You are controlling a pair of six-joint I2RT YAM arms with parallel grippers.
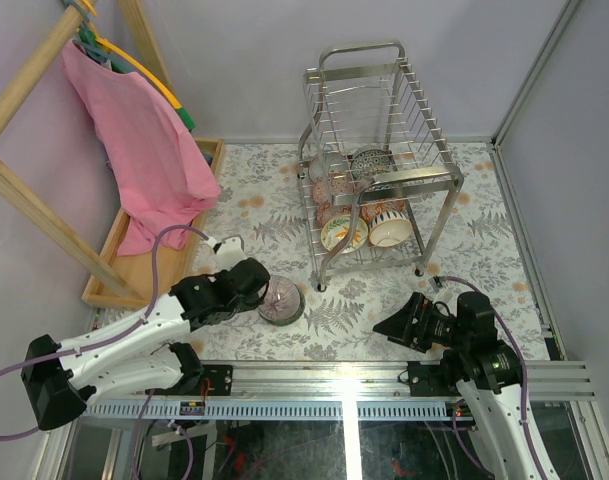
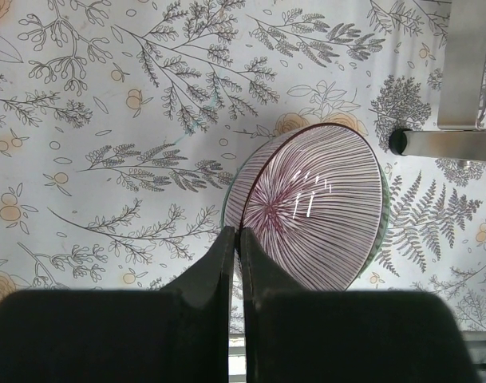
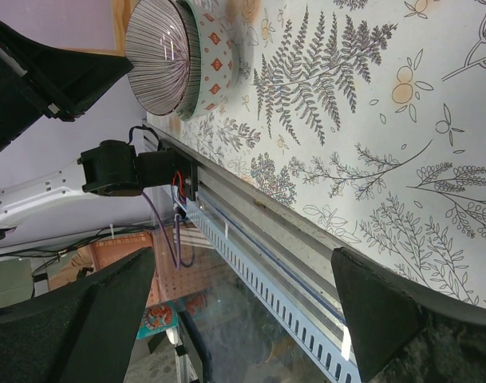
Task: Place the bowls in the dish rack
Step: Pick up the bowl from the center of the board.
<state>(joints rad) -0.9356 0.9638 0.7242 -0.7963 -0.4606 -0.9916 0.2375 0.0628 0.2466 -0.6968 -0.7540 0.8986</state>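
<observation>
Robot's left claw [image 2: 235, 233] pinches the rim of a purple-striped ceramic bowl [image 2: 314, 207], tipping it up near the worktop's [image 1: 484, 250] front edge, bound for the chrome wire dish rack [image 1: 379, 170]; right claw [image 3: 243, 263] hangs wide open.

Lilac walls [image 1: 244, 70] behind. Botanical-print tablecloth [image 1: 264, 200]. Far left, wooden frame [image 1: 29, 68]; pink cloth [image 1: 144, 140] draped, hanging into wooden tray [image 1: 144, 265]. Aluminium rail [image 1: 384, 375] near edge.

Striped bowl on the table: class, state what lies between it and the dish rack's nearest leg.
Only bare floral tablecloth lies between the striped bowl and the dish rack leg; the left wrist view shows this gap.
</observation>
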